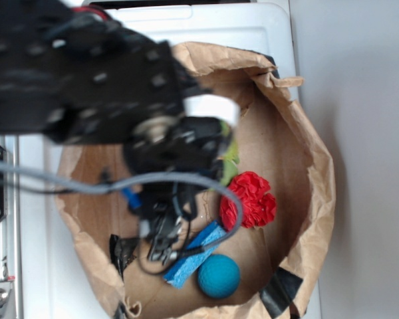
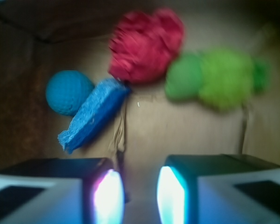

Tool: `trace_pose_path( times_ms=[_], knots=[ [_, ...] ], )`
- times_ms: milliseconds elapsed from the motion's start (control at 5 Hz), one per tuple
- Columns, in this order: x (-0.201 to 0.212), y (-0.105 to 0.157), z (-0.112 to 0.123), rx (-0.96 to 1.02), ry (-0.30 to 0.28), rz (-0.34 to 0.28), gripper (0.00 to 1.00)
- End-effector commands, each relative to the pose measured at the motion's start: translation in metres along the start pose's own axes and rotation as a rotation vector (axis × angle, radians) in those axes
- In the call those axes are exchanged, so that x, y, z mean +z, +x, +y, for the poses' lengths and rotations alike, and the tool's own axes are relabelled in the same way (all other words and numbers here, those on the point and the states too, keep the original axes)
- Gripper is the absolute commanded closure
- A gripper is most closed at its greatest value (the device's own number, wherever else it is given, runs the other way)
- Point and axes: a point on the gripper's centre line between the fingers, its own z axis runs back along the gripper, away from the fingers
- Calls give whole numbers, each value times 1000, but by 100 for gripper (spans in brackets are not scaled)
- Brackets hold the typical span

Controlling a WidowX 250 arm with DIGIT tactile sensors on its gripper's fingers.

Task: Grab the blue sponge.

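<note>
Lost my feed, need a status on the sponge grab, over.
End effector open, empty, above bag floor. Sponge ungrasped, leaning against ball, touching red toy. Nothing between pads and sponge.

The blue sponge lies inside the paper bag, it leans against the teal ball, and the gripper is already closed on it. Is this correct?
Not quite. The blue sponge is inside the paper bag and leans against the teal ball, but the gripper is not closed on it. The wrist view shows the jaws apart with nothing between them, and the sponge lies ahead of them, untouched.
</note>
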Motion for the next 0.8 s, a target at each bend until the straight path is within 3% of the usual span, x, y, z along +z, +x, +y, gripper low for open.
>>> trace_pose_path(
  times_ms=[0, 400, 600],
  knots=[
    [-9, 2, -30, 152, -19, -154, 0],
    [-46, 30, -46, 124, -34, -118, 0],
    [-72, 49, -49, 77, 17, -126, 0]
  ],
)
